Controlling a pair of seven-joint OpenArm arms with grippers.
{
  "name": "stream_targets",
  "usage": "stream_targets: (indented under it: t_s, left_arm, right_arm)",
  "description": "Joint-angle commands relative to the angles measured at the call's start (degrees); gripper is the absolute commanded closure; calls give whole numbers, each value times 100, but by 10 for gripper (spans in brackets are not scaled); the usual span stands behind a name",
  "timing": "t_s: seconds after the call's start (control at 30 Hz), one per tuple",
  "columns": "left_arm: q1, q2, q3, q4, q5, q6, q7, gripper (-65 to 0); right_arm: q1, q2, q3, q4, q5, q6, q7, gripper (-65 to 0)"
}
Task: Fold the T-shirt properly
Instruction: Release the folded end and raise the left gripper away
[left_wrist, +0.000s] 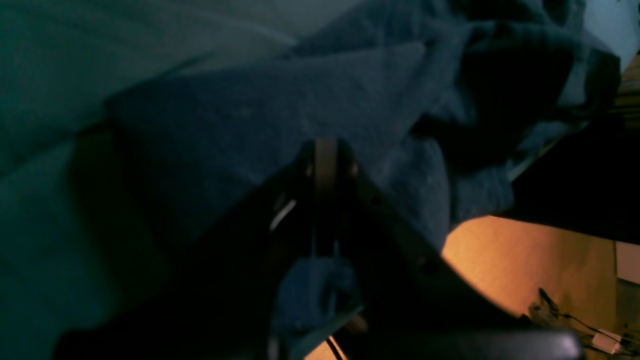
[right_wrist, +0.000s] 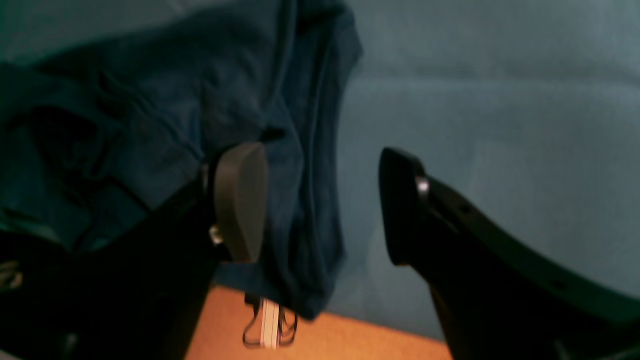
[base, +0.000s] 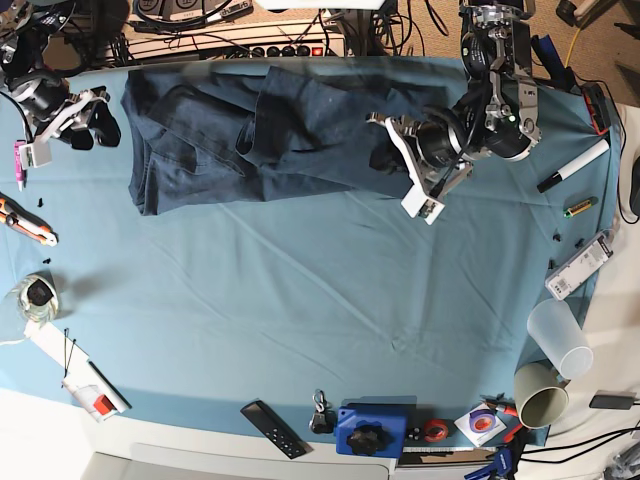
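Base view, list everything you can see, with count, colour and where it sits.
T-shirt: one, dark navy, far side of the table, partly folded.
Cloth: one, teal, covering the table.
Cups: two, one clear and one pale, near right edge.
Marker: one, white and black, right side.
Remote: one, black, near edge.
Blue box: one, near edge, black knob on top.
Left gripper: shut, over the T-shirt.
Right gripper: open, nothing held, at the T-shirt's edge.
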Motion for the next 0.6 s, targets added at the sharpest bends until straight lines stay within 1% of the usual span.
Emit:
stream_targets:
  t_s: [0.0, 0.07, 0.13, 0.17, 0.3, 0.43, 0.57]
  left_arm:
    - [-24, -2, -7, 116, -122, -42, -63, 0]
    - [-13, 0, -7, 120, -131, -42, -48, 0]
    - [-13, -2, -7, 120, -120, -42, -48, 0]
    - [-13, -2, -7, 120, -122, -42, -48, 0]
    - [-13, 0, -7, 120, -122, -42, -52, 0]
    - [-13, 0, -7, 120, -122, -42, -90, 0]
    - [-15, 0, -7, 120, -122, -42, -96, 0]
  right_arm:
    - [127, 116, 48, -20, 44, 6, 111, -352]
    - [343, 118, 48, -332, 20, 6, 44, -352]
    - [577, 120, 46, -763, 63, 6, -184, -352]
    - [684, 151, 31, -1012, 151, 6, -286, -352]
    - [990, 326, -125, -1987, 778, 6, -286, -352]
    - [1080, 501, -492, -2719, 1228, 6, -286, -352]
    - [1078, 527, -1062, -3064, 1220, 6, -286, -352]
